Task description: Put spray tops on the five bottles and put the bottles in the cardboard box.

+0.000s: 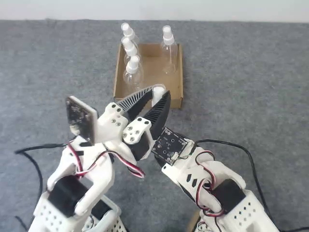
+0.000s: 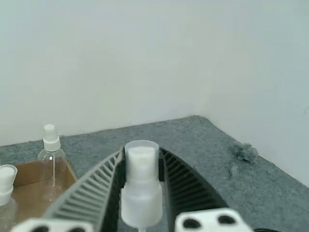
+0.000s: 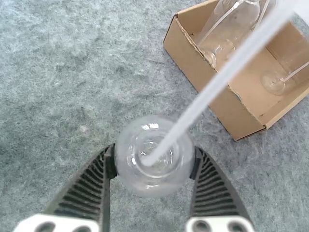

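The left hand (image 1: 160, 93) is closed on the spray top (image 2: 141, 169), its ribbed fingers (image 2: 91, 191) pressing the white collar from either side. The top stands with its long axis vertical: the pump head points up and the thin dip tube (image 3: 227, 72) hangs down.

The tube's lower end sits inside the open mouth of the clear bottle (image 3: 154, 181). The collar is still above the neck, so the top is not seated.

The right hand (image 3: 154, 155) holds that bottle (seen from straight above) with one finger on each side of its round shoulder. The bottle is upright with its mouth upward, in line with the top above it. I cannot tell whether its base rests on the bench (image 1: 241, 72).

The bottle is outside the cardboard box (image 3: 207, 96), just beside a near corner of the box. Inside the box, a row of three bottles (image 1: 129, 47) stands along one side and a single bottle (image 1: 167, 43) stands at the other side. All four are upright and have white tops pointing up.

In the high view the left arm meets the right arm, and the held top is at the box's near wall.
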### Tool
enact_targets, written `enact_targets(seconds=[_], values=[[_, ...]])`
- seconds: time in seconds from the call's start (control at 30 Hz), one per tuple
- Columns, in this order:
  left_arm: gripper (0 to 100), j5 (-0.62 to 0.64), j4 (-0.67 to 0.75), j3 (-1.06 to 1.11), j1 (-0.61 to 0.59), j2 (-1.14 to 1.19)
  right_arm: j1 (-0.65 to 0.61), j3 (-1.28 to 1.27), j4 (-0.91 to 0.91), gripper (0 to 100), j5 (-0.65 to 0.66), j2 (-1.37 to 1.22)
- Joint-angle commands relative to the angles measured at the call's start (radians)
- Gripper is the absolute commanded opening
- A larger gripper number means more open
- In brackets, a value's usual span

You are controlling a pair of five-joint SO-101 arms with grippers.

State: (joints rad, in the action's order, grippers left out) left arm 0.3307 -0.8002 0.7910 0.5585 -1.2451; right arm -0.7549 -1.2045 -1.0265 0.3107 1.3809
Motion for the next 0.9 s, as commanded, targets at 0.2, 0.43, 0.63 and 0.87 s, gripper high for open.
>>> enact_targets(seconds=[0.2,0.43,0.63,0.87], values=[[1,-0.054,-0.009,0.047,0.008,-0.014,-0.004,0.011,0.025,4.4,0.008,-0.005],[1,-0.057,-0.066,0.044,0.006,-0.014,-0.004,0.011,0.024,4.2,0.008,-0.005],[1,-0.058,-0.080,0.041,-0.015,-0.014,-0.002,0.012,0.025,4.3,0.008,-0.004],[1,-0.049,-0.078,0.025,-0.038,-0.014,-0.002,0.014,0.027,4.4,0.014,-0.004]])
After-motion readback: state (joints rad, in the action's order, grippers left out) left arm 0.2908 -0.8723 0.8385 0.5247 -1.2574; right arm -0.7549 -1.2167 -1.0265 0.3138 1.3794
